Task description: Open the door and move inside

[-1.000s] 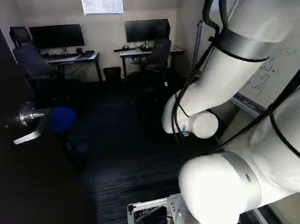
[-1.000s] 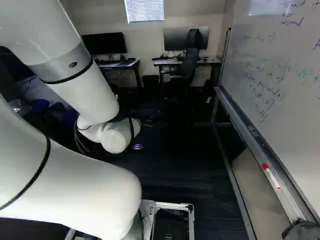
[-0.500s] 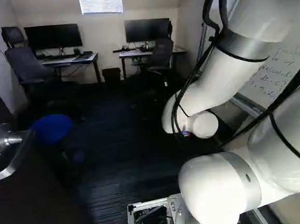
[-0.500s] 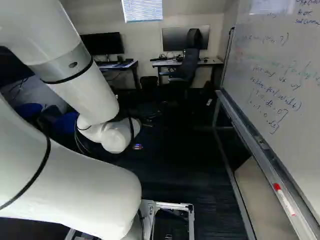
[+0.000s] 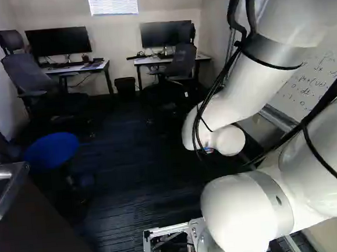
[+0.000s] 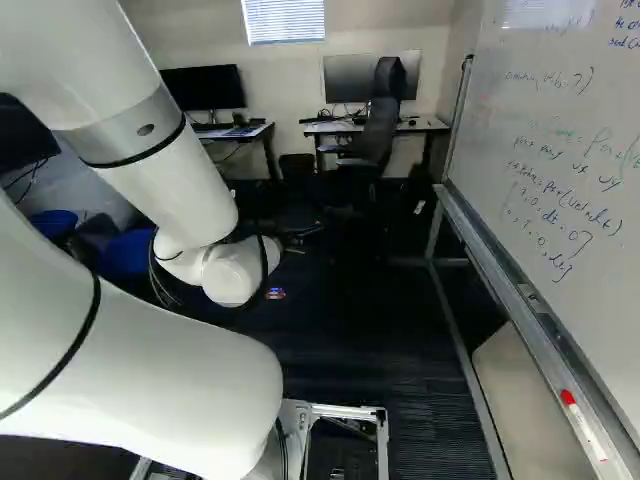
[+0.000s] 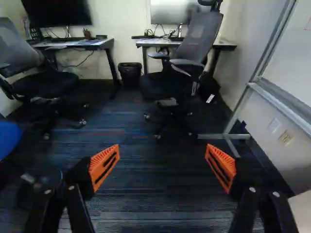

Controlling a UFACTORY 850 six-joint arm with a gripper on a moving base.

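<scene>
Only the left base view clearly shows the door (image 5: 46,240), standing open to the left of the tool (image 6: 292,240), nearer the base, its lever handle (image 5: 13,193) apart from the arm (image 5: 241,91). The right base view alone shows the red-capped marker (image 6: 583,425) on the ledge of the whiteboard (image 6: 555,150), to the tool's right; the wrist view alone shows the wall plate (image 7: 286,138), ahead and right of the tool. Against the earlier frames the base has moved: the door now reaches less far into the left base view, and more of the blue stool (image 5: 51,151), left of the tool, comes clear of it. Whether the door itself has swung, I cannot tell. The arm keeps its pose over its lowest joint. The tool (image 7: 163,158) is wide open — its orange pads (image 7: 104,166) stand well apart, with nothing held and nothing touched — and carpet (image 7: 155,194) shows between them. Farther ahead are an office chair (image 7: 194,43) and a wastebasket (image 7: 130,75).
</scene>
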